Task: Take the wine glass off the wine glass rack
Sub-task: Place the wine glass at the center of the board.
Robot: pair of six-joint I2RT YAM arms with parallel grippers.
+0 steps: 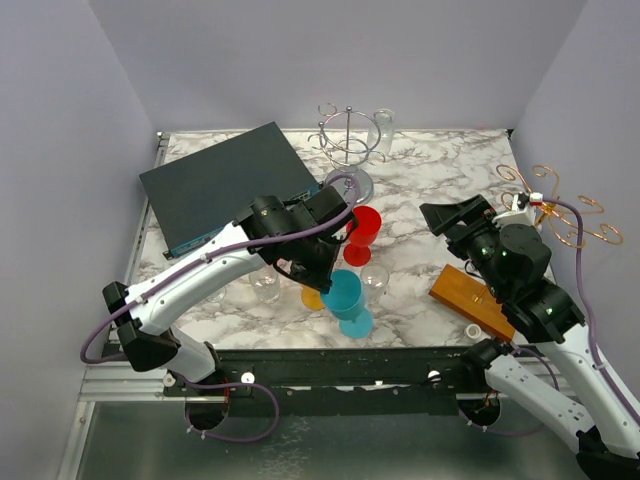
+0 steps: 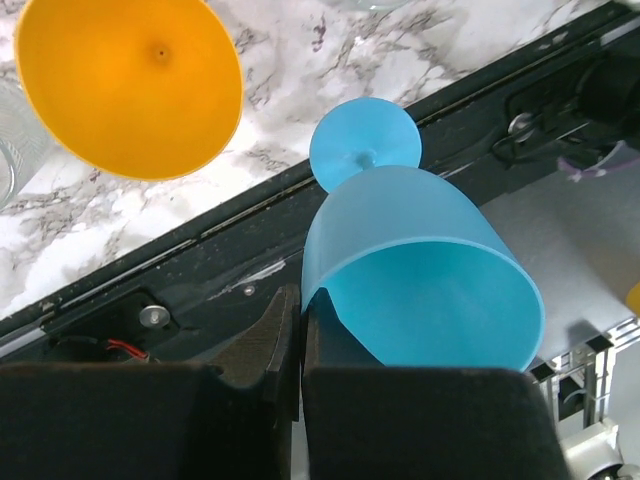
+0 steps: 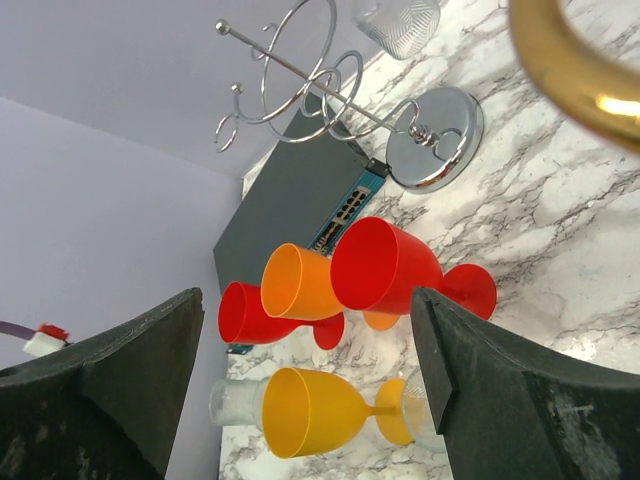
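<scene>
Top external shows the left gripper (image 1: 328, 272) clamped on a blue glass (image 1: 347, 296) in the lower centre of the frame, by the near edge of the table (image 1: 440, 170). The left wrist view confirms the grip. The fingers (image 2: 272, 345) are pinched together on the glass's rim at the lower middle of that frame, with the bowl tipped toward the camera and the foot further up the frame. The foot rests on nothing.

The glass touches neither rack. The silver rack (image 1: 345, 140) stands well apart at the upper centre, and the copper rack (image 1: 565, 205) is at the right edge. On that showing, the lift-off looks done for this glass. What seems left is to stand it on the marble and let go. A yellow glass (image 2: 130, 85) sits near it, at the upper left of the left wrist frame, so the set-down spot will need some care.

A clear glass (image 1: 381, 128) stands on the table behind the silver rack at the upper centre.

The right gripper (image 1: 452, 214), right of centre, is spread wide and holds nothing. Its wrist view looks between the fingers at a red glass (image 3: 385, 265) standing on the table.
</scene>
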